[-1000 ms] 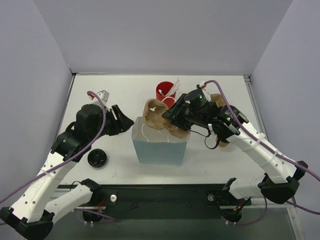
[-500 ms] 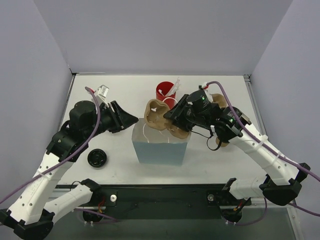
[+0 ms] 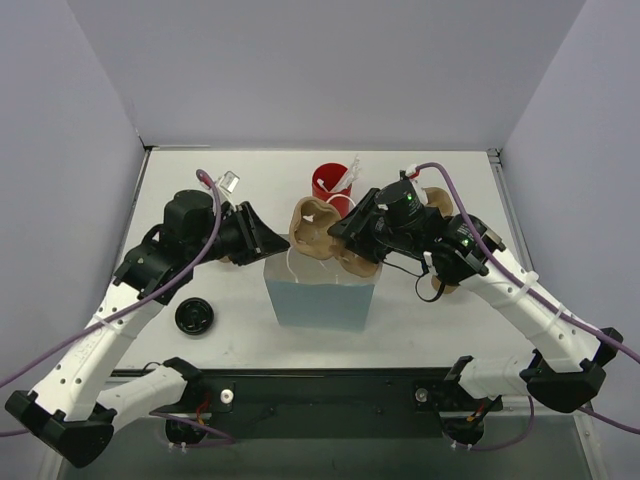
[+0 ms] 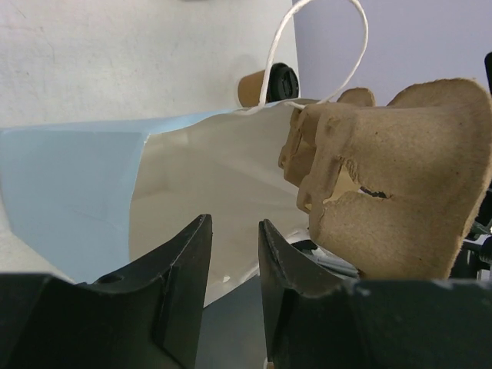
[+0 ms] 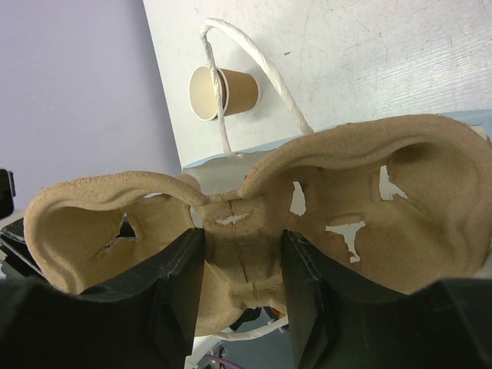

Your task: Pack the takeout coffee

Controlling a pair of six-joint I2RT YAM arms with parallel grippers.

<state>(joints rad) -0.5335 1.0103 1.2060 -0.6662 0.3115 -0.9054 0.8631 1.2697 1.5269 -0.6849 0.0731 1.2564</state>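
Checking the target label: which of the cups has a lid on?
The kraft cup beyond the blue bag in the left wrist view, capped in black. The other kraft cup is open, cream inside; the red cup holds white stirrers.

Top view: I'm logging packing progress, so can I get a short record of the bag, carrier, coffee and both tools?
bag: blue paper bag, standing, mouth open
carrier: cup carrier, over the bag's mouth
right tool: clamped on the carrier's middle
left tool: jaws apart, at the bag's left rim
coffee: lidded brown cup, on the table beyond the bag, not packed
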